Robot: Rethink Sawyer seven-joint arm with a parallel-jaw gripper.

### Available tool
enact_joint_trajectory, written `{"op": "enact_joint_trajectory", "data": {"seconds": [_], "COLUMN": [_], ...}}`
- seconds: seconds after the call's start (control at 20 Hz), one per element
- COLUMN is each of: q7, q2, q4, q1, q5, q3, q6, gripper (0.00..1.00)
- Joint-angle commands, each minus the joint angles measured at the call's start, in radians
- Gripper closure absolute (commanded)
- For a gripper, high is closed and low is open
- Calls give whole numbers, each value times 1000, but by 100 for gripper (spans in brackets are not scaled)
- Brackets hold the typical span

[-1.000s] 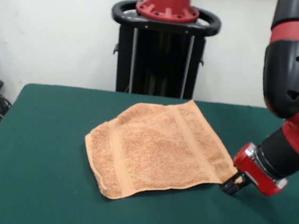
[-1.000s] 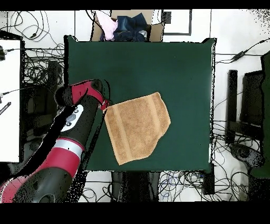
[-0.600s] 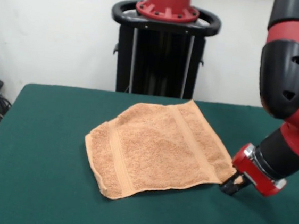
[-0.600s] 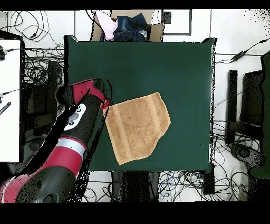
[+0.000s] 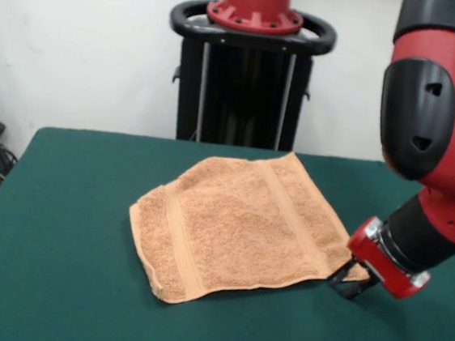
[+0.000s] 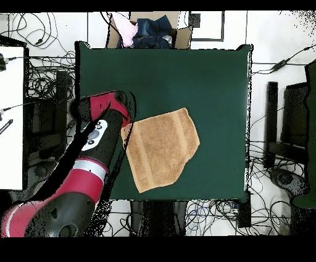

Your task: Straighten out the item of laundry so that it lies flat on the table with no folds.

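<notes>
The item of laundry (image 5: 242, 225), an orange-tan towel with two woven bands, lies spread on the green table (image 5: 53, 282). Its far left corner looks cut off, as if tucked under. My gripper (image 5: 349, 283) is down at table height at the towel's near right corner. It is open, and the tip of that corner shows between the dark fingers (image 5: 336, 279). In the overhead view the towel (image 6: 162, 147) lies right of the arm, whose wrist covers the gripper (image 6: 126, 125) at the towel's upper left corner.
The pedestal (image 5: 248, 75) stands behind the table's far edge. In the overhead view a cardboard box of clothes (image 6: 148, 31) sits beyond the table's top edge, and cables lie on the floor all around. The arm's bulky elbow (image 5: 430, 102) hangs above the table's right side.
The arm has shifted slightly left in the front view, and the gripper has edged onto the towel's near right corner. The towel has not moved.
</notes>
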Motion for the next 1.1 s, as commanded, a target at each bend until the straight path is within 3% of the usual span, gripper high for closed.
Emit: {"op": "enact_joint_trajectory", "data": {"seconds": [0.05,1.1], "q7": [39,61], "q2": [217,233], "q4": [70,50], "q1": [-115,-106], "q5": [-68,-56], "q3": [182,175], "q6": [-431,-336], "gripper": [0,0]}}
